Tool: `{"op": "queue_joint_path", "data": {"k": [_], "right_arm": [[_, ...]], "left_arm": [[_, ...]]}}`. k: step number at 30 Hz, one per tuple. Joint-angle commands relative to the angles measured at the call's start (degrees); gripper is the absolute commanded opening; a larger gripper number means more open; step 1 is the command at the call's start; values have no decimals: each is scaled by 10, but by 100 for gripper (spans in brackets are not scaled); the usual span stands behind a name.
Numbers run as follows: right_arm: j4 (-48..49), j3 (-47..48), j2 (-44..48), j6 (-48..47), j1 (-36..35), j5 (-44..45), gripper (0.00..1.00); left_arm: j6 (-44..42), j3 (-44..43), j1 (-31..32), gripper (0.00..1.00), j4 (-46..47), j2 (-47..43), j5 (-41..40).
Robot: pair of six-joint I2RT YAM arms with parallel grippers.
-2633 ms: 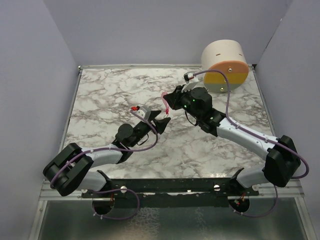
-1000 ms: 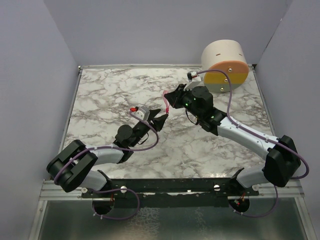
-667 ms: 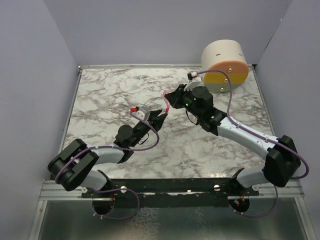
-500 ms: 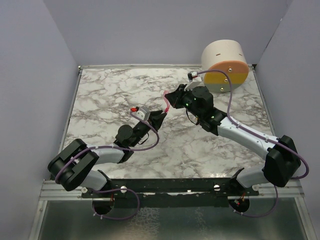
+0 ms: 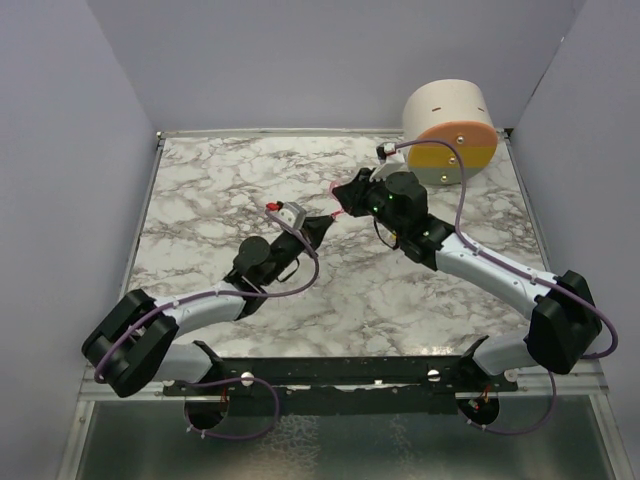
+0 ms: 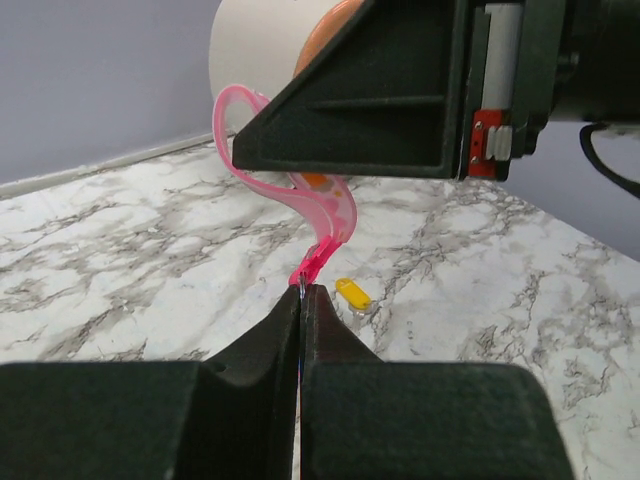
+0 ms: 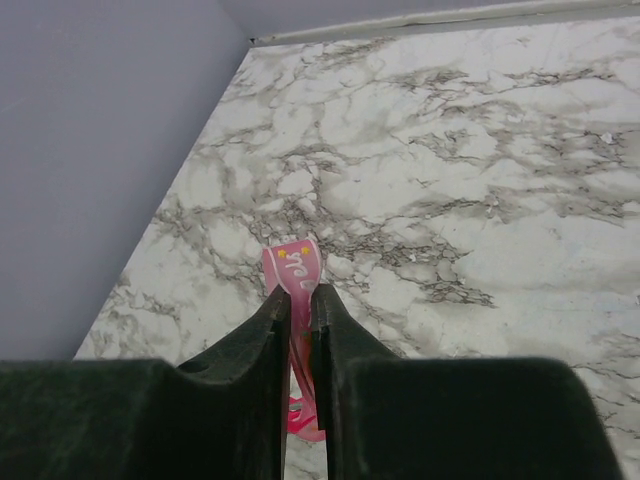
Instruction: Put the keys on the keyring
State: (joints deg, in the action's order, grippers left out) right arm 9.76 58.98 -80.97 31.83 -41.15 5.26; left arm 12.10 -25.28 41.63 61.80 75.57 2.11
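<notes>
My right gripper (image 7: 300,293) is shut on the keyring's pale pink strap (image 7: 293,265), held above the table's middle (image 5: 340,195). The strap loops down (image 6: 285,185) to the magenta key (image 6: 318,260) hanging at its lower end. My left gripper (image 6: 302,288) (image 5: 325,222) is shut on that key's thin lower edge, directly below and left of the right gripper. The yellow key (image 6: 352,293) lies flat on the marble just beyond my left fingertips. The ring itself does not show clearly.
A big cream, orange, yellow and grey cylinder (image 5: 450,130) lies at the back right corner. Purple walls enclose the marble table (image 5: 220,180) on three sides. The right arm's cable (image 5: 455,190) arcs over its wrist.
My left gripper has gone from open to shut on the magenta key's end and has reached slightly up and forward toward the right gripper. The right arm has barely moved.
</notes>
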Motion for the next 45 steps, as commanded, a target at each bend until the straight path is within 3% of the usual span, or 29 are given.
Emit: {"op": "queue_joint_path", "data": {"k": [1,6,11,23,45], "right_arm": [[-37,27,4,-27,5,6,17],[-62,45,6,-50,12,23,39],[-82,56,15,-60,31,25,51],[-133,-39,118,-74,42,131,52],[-114,-112,103,-96,43,118,47]], "left_arm": [[19,-43,-3,0,-119,-42,6],[38,-106,-4,0,-256,-53,6],[57,-174,-11,0,-386,-43,23],[74,-252,-24,0,-520,-32,15],[103,-319,-38,0,-601,16,29]]}}
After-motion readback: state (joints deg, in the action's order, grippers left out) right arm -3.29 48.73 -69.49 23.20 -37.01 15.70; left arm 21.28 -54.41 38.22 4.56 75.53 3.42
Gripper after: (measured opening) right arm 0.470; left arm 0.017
